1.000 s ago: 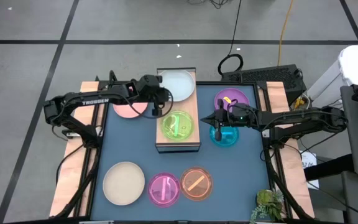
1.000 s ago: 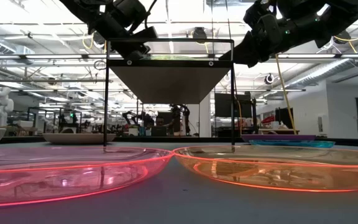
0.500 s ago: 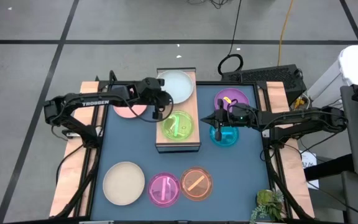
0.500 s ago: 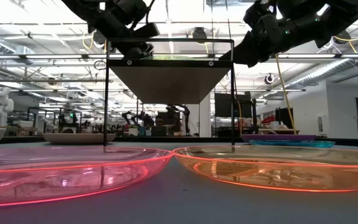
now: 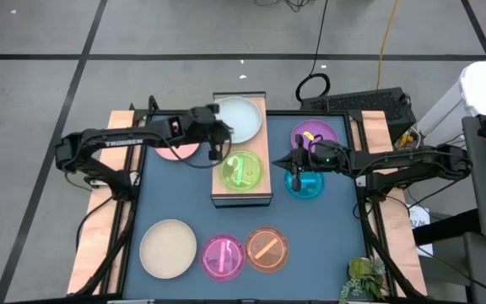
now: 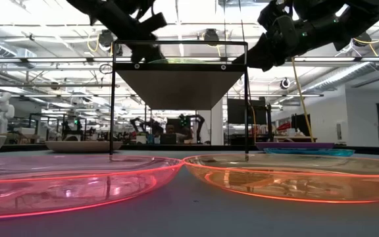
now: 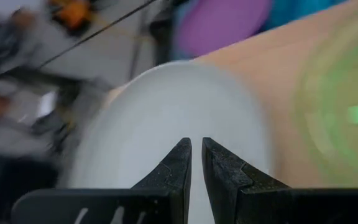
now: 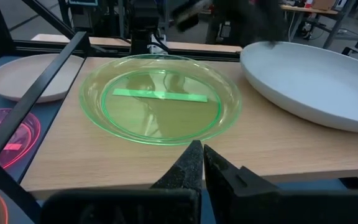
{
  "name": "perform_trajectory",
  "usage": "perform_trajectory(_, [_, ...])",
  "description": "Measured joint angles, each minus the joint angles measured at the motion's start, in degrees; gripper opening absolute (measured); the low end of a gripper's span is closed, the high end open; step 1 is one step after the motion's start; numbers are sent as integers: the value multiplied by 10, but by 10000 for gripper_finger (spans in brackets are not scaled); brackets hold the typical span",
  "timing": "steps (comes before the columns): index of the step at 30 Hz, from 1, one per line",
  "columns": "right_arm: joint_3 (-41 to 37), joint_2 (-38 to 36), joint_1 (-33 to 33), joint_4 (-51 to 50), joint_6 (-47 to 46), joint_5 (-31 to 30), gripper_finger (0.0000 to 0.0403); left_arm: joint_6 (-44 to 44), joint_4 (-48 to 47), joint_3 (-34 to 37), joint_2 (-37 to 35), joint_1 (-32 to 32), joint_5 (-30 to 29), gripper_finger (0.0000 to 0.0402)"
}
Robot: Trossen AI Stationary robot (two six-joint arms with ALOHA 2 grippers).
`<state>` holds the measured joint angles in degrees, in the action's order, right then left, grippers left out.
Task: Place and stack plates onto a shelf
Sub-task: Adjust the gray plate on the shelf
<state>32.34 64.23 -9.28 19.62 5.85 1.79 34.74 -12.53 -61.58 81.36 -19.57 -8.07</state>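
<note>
The light-wood shelf (image 5: 245,196) stands raised on a black wire frame. On it lie the pale blue-white plate (image 5: 241,114) at the far end and the translucent green plate (image 5: 241,171) at the near end. My left gripper (image 5: 220,140) is slightly open, at the shelf's left edge, and points over the pale plate's near rim (image 7: 166,112). My right gripper (image 5: 296,165) is shut. It hovers off the shelf's right edge above the teal plate (image 5: 309,186) and faces the green plate (image 8: 160,99). My left gripper's fingers (image 7: 182,158) stand over the pale plate's surface. The wrist view is blurred, so I cannot tell whether they touch it.
The salmon pink plate (image 5: 174,152) lies on the table under my left arm. The purple plate (image 5: 315,133) lies right of the shelf, beyond the teal one. Near the front edge sit the cream plate (image 5: 168,247), the magenta plate (image 5: 223,256) and the orange plate (image 5: 266,248).
My left gripper has risen a little and turned at the shelf's left edge, swinging toward the pale plate. It is still moving. My right arm and the plates have kept their places.
</note>
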Motion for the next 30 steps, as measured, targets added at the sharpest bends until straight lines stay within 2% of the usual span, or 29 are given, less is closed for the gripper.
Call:
perform_trajectory(3, [0, 0, 0, -9, 0, 0, 0, -24, -38, 0, -37, -13, -41, 47])
perform_trajectory(8, [0, 0, 0, -19, 0, 0, 0, -79, -131, 0, -104, -72, -43, 47])
perform_trajectory(11, [0, 0, 0, -19, -1, 0, 0, -107, -171, 0, -127, -115, -9, 47])
perform_trajectory(15, [0, 0, 0, -18, 0, -1, 0, -128, -199, 5, -122, -165, 45, 47])
perform_trajectory(18, [0, 0, 0, -16, -3, 0, 0, -129, -177, 31, -112, -185, 71, 47])
perform_trajectory(22, [0, 0, 0, -13, -6, 0, 0, -127, -101, 81, -111, -194, 109, 47])
perform_trajectory(30, [0, -1, 0, -10, -6, 0, 0, -127, -46, 120, -111, -195, 112, 47])
